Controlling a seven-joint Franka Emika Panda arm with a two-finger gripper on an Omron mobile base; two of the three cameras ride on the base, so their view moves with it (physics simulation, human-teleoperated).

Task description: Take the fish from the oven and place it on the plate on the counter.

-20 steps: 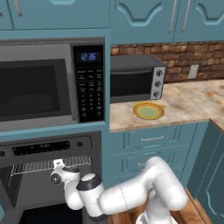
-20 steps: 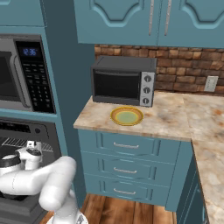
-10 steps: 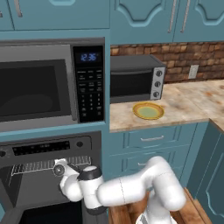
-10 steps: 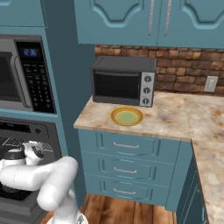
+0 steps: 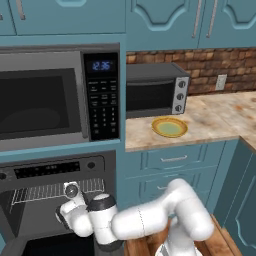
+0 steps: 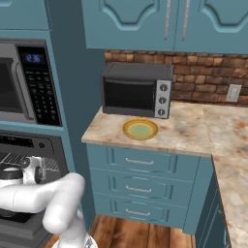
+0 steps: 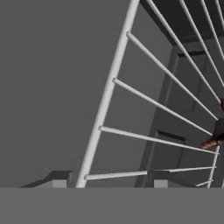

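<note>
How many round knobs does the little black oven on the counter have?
3. They sit in a column on the silver right panel of the toaster oven: top knob, middle knob, bottom knob. None seem hidden.

The white Franka arm with dark joints (image 5: 150,220) folds low from its base and reaches out to the left, elbow bent, forearm lying nearly level. Its wrist, a rounded white casing with a dark ring (image 5: 100,210), turns away from me and inward. From the other side the white forearm (image 6: 34,198) runs leftward, ending in the hand (image 6: 34,167). Whether the two-finger gripper's jaws stand apart or closed, I cannot make out from here.
</note>
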